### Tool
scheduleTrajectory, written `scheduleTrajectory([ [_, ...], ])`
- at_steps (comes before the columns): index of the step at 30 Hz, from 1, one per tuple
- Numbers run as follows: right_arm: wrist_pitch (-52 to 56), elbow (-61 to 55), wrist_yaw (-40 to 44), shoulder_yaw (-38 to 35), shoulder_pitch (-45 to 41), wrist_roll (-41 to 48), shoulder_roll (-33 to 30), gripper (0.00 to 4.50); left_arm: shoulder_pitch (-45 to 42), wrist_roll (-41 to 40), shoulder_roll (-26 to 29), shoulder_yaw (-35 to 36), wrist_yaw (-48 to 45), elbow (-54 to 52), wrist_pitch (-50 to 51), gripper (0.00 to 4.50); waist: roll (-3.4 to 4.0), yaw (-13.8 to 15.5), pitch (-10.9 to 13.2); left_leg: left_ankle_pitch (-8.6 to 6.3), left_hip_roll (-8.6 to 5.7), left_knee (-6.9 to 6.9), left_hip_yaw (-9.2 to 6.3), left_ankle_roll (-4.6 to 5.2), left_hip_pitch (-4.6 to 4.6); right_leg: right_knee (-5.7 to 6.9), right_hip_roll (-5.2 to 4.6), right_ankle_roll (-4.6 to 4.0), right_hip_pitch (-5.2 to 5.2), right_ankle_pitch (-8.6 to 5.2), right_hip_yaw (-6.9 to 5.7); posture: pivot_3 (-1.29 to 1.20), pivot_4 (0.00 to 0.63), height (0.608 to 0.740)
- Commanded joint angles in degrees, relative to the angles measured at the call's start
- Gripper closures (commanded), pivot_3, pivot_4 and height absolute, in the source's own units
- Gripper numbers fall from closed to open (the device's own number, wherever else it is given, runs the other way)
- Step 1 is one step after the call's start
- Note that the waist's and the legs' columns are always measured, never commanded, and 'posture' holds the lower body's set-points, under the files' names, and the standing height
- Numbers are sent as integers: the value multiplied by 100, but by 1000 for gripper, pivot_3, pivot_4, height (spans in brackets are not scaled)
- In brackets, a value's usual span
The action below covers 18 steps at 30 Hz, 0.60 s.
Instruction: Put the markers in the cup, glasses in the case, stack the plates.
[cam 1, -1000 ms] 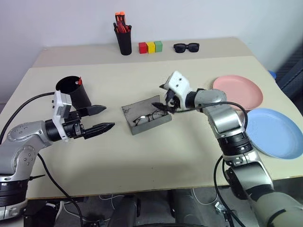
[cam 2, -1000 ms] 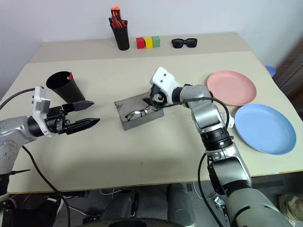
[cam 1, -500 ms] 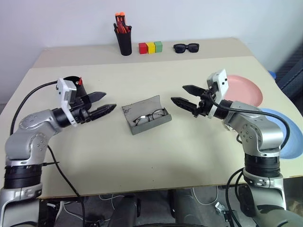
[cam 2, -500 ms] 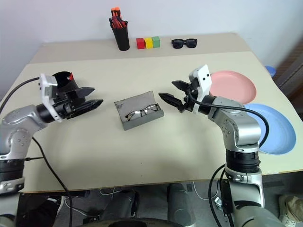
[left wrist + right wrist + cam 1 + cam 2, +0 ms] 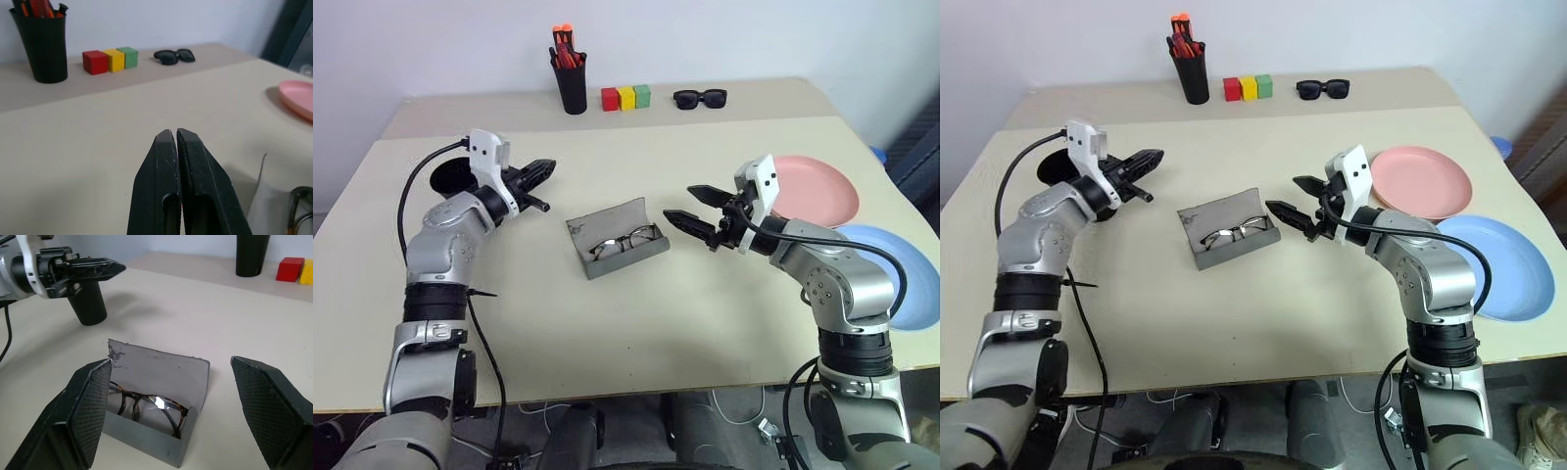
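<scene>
The glasses [image 5: 146,407] already lie inside the case [image 5: 617,238], whose lid stands open at the middle of the worktop [image 5: 607,323]; the left hand [image 5: 540,172] hovers between the cup [image 5: 1062,168] and the case with its fingers pressed together on nothing I can see; the right hand [image 5: 690,206] hangs just beside the case, fingers spread wide. If the left hand pushes the lid with closed fingers, I think the light case can slide or tip, or the lid can pinch a temple of the glasses; the pink plate [image 5: 808,186] and blue plate [image 5: 1489,264] lie side by side, not yet stacked, so a wide swing of the right arm may knock them.
</scene>
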Motion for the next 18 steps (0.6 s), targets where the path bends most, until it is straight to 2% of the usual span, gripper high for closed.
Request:
scheduleTrajectory([
  [1,-69,-325,15,-101,69,264,-89,538,-192,256,-25,-78,193,220,-42,4419,0,-2,0,0,0,0,0,0,0,0,0,0,0,0,0,0,150,740],
  [4,49,-409,201,-278,230,625,-216,538,-299,342,-35,-62,340,413,-9,4419,-1,-2,0,0,0,0,-1,0,0,1,1,0,0,0,0,0,150,740],
  [10,-108,-481,260,-153,404,702,-452,538,-420,380,-17,-36,382,732,138,4419,-2,-2,0,0,-1,2,0,0,0,1,0,1,1,0,0,0,150,740],
  [18,-272,-459,155,110,412,623,-442,538,-231,-66,-131,-161,-186,422,1390,4419,-2,-4,0,0,-1,3,-1,0,-1,3,0,1,1,0,-1,0,150,740],
])
